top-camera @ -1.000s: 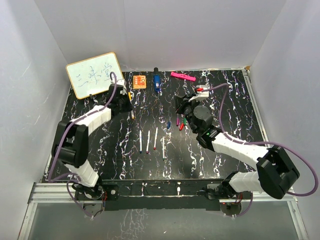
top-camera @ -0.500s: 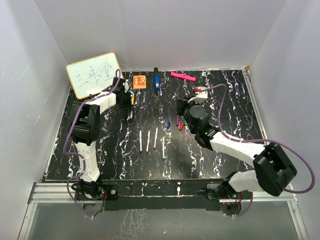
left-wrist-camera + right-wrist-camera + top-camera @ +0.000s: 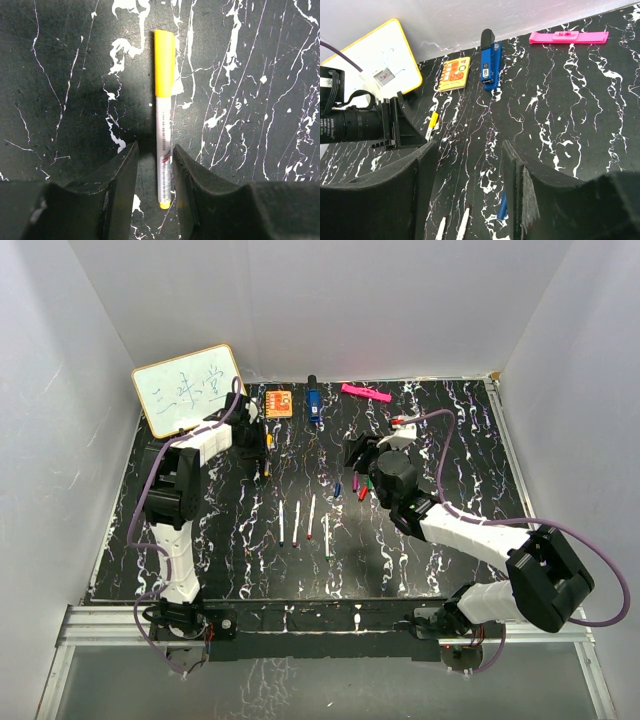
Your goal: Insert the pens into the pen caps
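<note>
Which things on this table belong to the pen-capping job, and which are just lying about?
Job: yellow-capped white pen; bare white-barrelled pens; short coloured plastic caps.
Lying about: yellow-framed whiteboard; orange square card; thick blue block; flat pink bar.

The right gripper's [image 3: 469,146] parted jaws frame a blue cap [image 3: 502,205] near two pens [image 3: 464,222].

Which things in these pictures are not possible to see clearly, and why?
Left wrist view: print on the yellow pen is blurred; contact with the left claw is unclear.
Right wrist view: the blue cap is partly behind the right claw; two pens are cut off by the bottom edge.
Top view: the loose caps are too small to see in detail.
</note>
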You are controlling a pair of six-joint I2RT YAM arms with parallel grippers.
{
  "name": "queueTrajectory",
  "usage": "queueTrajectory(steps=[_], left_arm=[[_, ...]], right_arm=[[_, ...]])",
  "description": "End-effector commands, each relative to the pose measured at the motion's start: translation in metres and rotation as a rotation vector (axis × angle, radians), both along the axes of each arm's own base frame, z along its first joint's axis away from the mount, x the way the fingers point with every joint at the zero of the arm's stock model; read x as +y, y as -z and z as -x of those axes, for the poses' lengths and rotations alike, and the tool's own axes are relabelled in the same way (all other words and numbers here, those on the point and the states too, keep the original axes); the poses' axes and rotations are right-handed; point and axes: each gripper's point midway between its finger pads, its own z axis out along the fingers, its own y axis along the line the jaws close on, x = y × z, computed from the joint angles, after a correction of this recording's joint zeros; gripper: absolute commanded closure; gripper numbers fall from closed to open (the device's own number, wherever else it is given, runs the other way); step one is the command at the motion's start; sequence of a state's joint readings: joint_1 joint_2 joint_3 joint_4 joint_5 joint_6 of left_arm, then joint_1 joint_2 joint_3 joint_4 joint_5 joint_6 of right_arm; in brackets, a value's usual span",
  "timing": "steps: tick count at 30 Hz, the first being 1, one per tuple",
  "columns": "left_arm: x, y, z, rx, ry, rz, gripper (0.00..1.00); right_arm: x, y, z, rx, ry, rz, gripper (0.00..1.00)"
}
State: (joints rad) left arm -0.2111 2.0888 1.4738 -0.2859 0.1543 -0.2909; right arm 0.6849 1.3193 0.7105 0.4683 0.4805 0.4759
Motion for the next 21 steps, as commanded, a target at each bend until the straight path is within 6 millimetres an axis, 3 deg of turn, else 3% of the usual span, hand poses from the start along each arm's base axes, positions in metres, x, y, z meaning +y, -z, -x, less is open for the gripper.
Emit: queueTrajectory(steps=[1,6,10,17,21], left_arm=[[0.002,-0.013,0.001,0.006,-0.003,0.002,0.67],[0.007,-0.034,0.002,-0.038,-0.01,-0.016,0.66],[0.013,-0.051,0.014,-0.072,-0.016,-0.021,0.66],[0.003,-0.071,0.063,-0.111,-0.015,0.072,0.66],[-0.017,-0.078,0.099,-0.122,0.046,0.049,0.65]], right_arm=[[-0.004,-0.009,-0.002,-0.018,0.024,-0.007,0.49],[0.0,-0.003,-0.006,0.009,0.015,0.025,0.54],[0.001,0.002,-0.008,0.024,0.017,0.03,0.56],[0.002,0.013,-0.006,0.057,0.01,0.017,0.57],[0.004,0.024,-0.006,0.085,0.004,0.019,0.57]])
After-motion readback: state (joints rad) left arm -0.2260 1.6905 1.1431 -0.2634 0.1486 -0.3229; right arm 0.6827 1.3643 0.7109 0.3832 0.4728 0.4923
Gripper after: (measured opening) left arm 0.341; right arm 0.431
